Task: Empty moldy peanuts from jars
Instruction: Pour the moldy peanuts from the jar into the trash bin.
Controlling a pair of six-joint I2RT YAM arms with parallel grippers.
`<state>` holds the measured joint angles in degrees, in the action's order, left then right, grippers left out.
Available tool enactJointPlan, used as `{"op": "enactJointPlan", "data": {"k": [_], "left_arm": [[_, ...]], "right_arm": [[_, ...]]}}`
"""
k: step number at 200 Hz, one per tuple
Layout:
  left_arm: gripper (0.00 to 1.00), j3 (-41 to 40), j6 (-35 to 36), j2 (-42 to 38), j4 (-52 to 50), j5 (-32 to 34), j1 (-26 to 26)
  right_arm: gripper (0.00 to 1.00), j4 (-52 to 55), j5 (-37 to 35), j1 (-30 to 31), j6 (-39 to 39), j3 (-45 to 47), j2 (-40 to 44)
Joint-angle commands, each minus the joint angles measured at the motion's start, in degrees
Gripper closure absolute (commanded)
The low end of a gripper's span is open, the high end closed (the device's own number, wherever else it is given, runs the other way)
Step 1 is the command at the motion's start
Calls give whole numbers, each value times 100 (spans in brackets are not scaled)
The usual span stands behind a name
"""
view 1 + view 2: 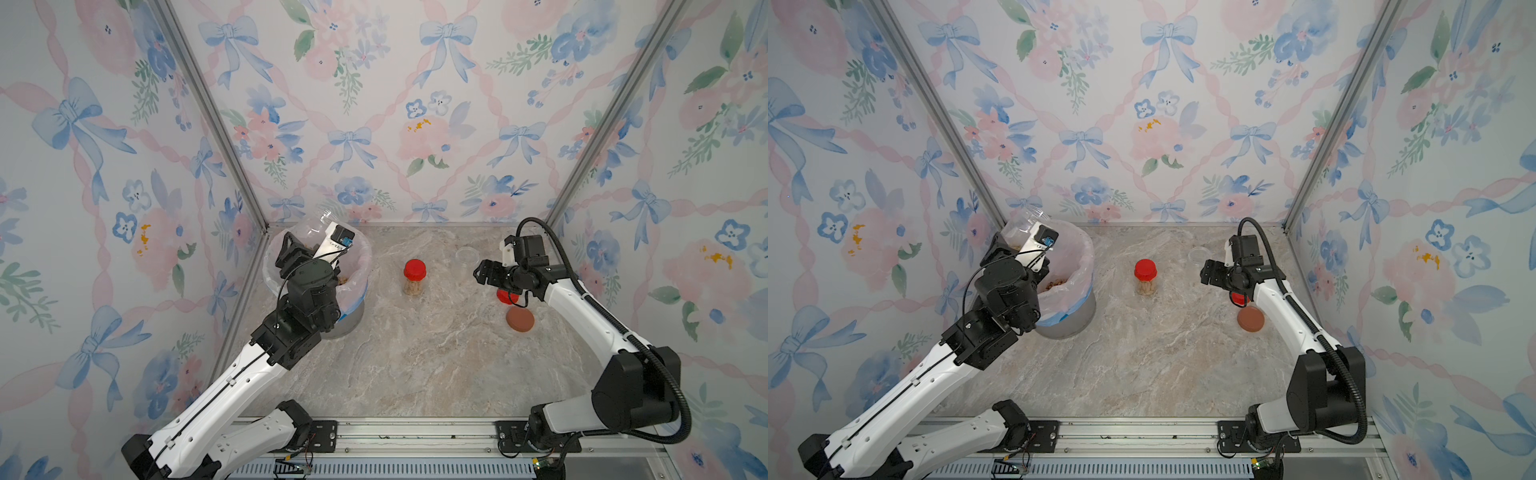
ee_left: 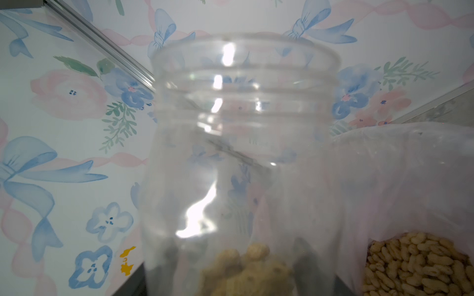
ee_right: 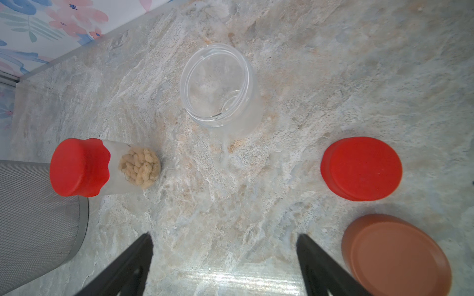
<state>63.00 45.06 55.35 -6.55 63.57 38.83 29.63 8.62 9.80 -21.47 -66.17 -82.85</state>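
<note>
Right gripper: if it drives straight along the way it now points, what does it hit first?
Right gripper, jaws open: likely the empty clear jar, centered ahead in the right wrist view, or bare tabletop short of it; tilt is unclear. The red-lidded jar lies off-line.

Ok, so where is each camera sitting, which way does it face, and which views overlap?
Top views: high over the front rail, looking down toward the back wall; left arm, right arm, left gripper, right gripper.
Left wrist: on the left arm, looking along the held wide jar, bin beside it; fingers only dark blurs.
Right wrist: on the right arm, looking down at the table; both fingertips show.
Shared: right wrist and both top views show the capped jar, empty jar, red lid, brown lid.
</note>
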Motion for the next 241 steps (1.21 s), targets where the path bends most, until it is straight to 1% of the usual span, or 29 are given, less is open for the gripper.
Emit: {"op": "enactJointPlan", "data": {"k": [1, 38, 61, 94, 129, 154, 168, 181, 192, 241], "left_arm": [[81, -57, 865, 135, 57, 357, -180], [81, -104, 1484, 305, 57, 276, -891], [81, -174, 2021, 482, 55, 267, -1113], [82, -251, 2612, 651, 53, -22, -1116], [83, -316, 3022, 676, 65, -270, -1069], [86, -451, 3336, 721, 78, -455, -1204], [89, -518, 3602, 731, 107, -638, -1278], [89, -549, 3805, 762, 129, -778, -1404], [91, -487, 3872, 848, 137, -769, -1470], [91, -395, 4227, 918, -22, -893, -1509]], "right_arm": [[11, -257, 120, 21, -19, 82, 23], [10, -422, 123, -22, -9, 313, 88], [11, -599, 192, -100, -48, 485, 122], [11, -638, 259, -137, -32, 483, 83], [11, -600, 269, -137, 37, 458, 128], [11, -621, 272, -155, 48, 480, 177], [11, -676, 280, -171, 28, 506, 214], [11, -710, 302, -181, 36, 501, 251], [11, -730, 298, -198, 30, 497, 284], [11, -894, 306, -218, -32, 618, 418]]}}
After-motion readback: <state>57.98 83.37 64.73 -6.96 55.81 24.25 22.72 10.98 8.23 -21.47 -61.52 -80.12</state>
